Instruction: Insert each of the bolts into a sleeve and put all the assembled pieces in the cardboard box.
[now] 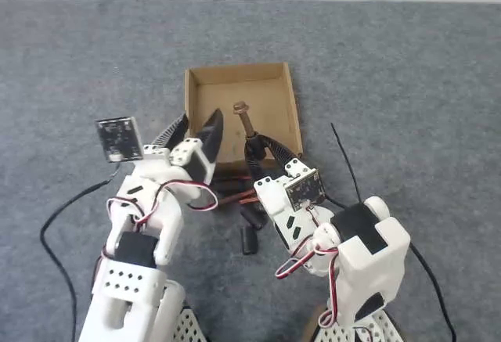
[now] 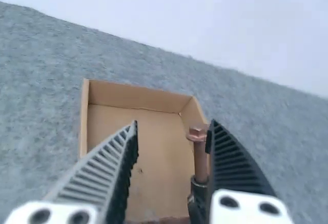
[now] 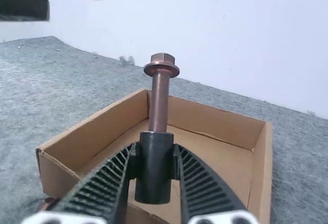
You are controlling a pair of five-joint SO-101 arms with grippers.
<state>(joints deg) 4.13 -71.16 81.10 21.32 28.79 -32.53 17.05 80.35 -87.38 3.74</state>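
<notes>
One copper hex-head bolt (image 3: 160,96) stands in a black cylindrical sleeve (image 3: 154,175) that the right gripper (image 3: 154,149) clamps over the brown cardboard box (image 3: 215,119); the left gripper (image 2: 173,131) gapes empty. Boxing step, seemingly: lower, then release.

Left gripper (image 2: 173,129), fingers spread wide, over the near edge of the cardboard box (image 2: 137,97) on grey carpet (image 2: 41,55); copper bolt (image 2: 200,158) upright beside one finger.
</notes>
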